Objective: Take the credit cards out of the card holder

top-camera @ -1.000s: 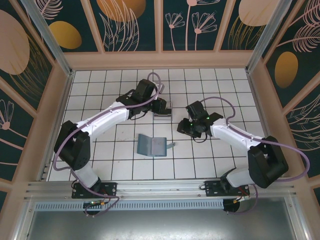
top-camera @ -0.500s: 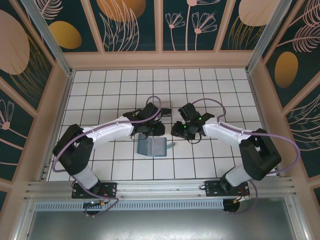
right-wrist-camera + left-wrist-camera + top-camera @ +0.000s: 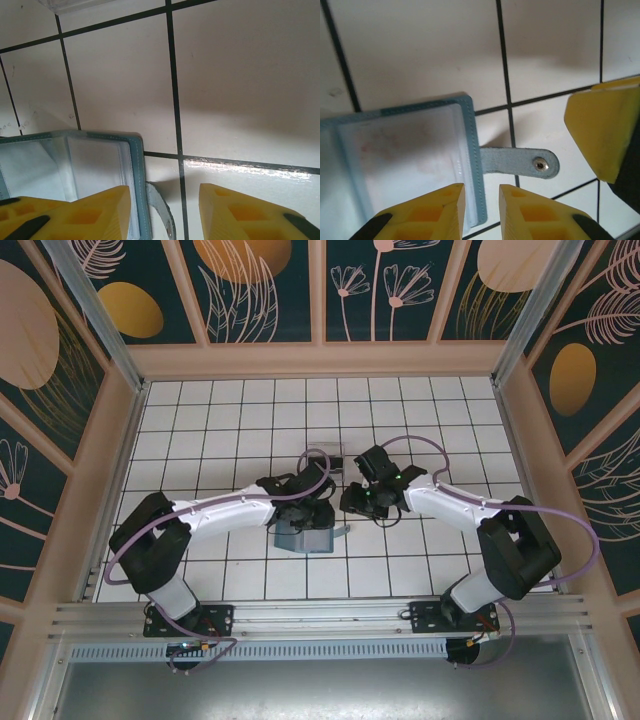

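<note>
Left pincer (image 3: 482, 212) hangs over the 3 o'clock edge of the card holder (image 3: 405, 150). Its yellow fingers are narrowly apart with the stitched border in the gap, and I cannot tell whether they grip it. Right pincer (image 3: 162, 212) is partly open above the same corner.

One white tiled counter (image 3: 200, 420) carries everything, and two arms reach to its middle in the top view. One teal card holder lies there, just toward 6 o'clock from centre, inner pockets facing up. Its clear pocket (image 3: 400, 155) shows a pale face behind the plastic; how many credit cards it holds cannot be told.

One clear box (image 3: 331, 456) sits at 12 o'clock of the holder, apart from it. One strap (image 3: 515, 164) juts toward 3 o'clock, curving up off the tiles, bearing one metal snap (image 3: 539, 163).
</note>
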`<state>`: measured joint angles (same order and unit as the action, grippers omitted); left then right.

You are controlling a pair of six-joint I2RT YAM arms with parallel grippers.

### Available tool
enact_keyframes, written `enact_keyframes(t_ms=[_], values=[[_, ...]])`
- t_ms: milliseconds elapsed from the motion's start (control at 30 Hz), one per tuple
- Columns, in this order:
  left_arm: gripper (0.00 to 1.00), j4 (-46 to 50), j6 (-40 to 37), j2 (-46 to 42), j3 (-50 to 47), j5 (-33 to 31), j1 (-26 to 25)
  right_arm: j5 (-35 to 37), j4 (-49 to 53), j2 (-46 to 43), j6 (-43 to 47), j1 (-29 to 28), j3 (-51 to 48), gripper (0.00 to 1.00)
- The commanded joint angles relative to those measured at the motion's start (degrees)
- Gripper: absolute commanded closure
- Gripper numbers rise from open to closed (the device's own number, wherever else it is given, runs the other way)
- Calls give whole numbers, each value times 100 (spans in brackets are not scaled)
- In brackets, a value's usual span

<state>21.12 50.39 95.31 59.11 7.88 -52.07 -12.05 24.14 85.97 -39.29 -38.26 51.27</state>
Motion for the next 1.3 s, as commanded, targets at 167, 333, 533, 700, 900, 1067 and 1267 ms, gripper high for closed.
enact_keyframes(t_ms=[167, 333, 533, 700, 900, 1067, 1267], values=[[74, -811, 509, 161, -312, 574, -25, 19, -36, -169, 114, 1, -189, 59], [74, -896, 556, 252, -523, 676, -24, 10, -89, -177, 106, 12, -239, 59], [74, -864, 524, 436, -578, 613, -28, 0, -164, -213, 58, 20, -336, 59], [74, -774, 499, 504, -611, 535, -24, -16, -176, -197, 48, 20, -381, 59], [75, -462, 434, 441, -559, 299, -23, 1, -164, -187, 57, 29, -373, 59], [75, -4, 330, 383, -463, -55, -23, -24, -195, -157, 31, 22, -376, 59], [74, 219, 289, 351, -462, -223, -30, -43, -216, -126, 10, 13, -367, 59]])
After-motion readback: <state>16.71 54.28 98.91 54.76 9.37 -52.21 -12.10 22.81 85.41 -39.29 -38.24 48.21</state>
